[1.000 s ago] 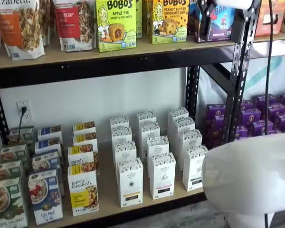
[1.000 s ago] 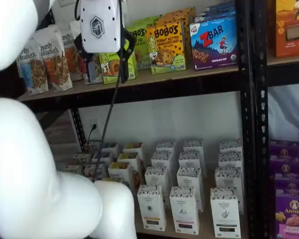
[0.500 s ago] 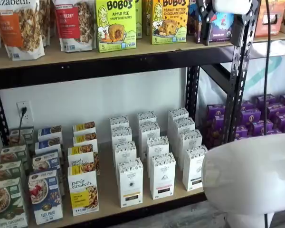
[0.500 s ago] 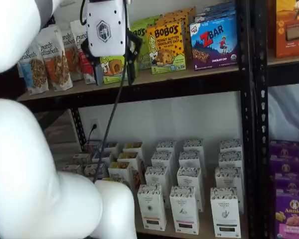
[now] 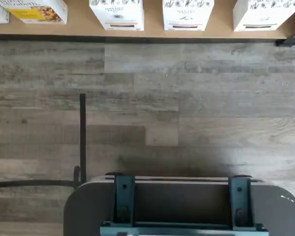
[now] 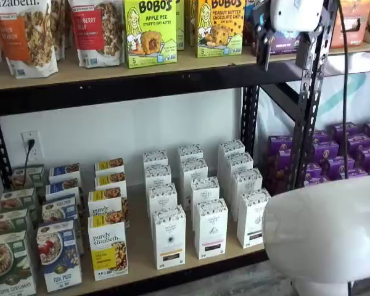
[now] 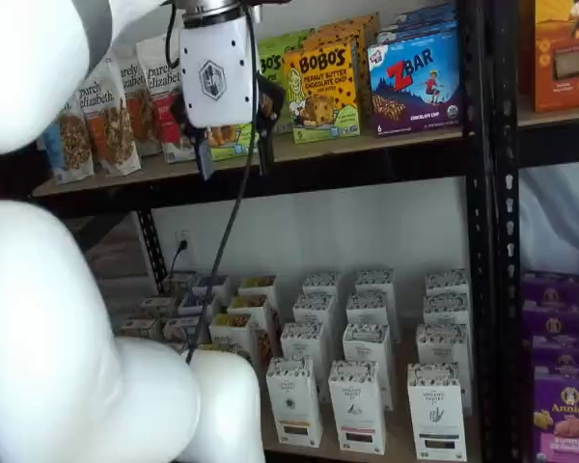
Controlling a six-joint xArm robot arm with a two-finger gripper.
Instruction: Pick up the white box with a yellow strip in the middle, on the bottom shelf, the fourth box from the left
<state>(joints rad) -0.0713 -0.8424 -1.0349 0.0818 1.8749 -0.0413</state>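
Observation:
The white box point(image 6: 169, 237) stands at the front of the bottom shelf point(image 6: 139, 246), to the right of a "purely elizabeth" box point(image 6: 108, 248). It has a speckled top band and a yellow-orange strip low on its front. It also shows in a shelf view point(image 7: 294, 400) and in the wrist view point(image 5: 116, 11). My gripper point(image 7: 234, 154) hangs high, level with the upper shelf, far above the white box. Its white body and two black fingers point(image 7: 205, 159) show a plain gap, with nothing between them. It shows in both shelf views, the other being point(image 6: 288, 49).
Like white cartons point(image 6: 211, 228) stand in rows beside and behind the white box. Bobo's boxes point(image 6: 151, 31) and bags fill the upper shelf. Purple boxes point(image 6: 339, 151) sit past the black rack upright point(image 6: 308, 111). The white arm point(image 7: 58, 318) fills the foreground. A dark mount point(image 5: 182, 206) sits over the wood floor.
The gripper has come down from the top edge of both shelf views, so its fingers now hang in front of the upper shelf board. The boxes have not moved.

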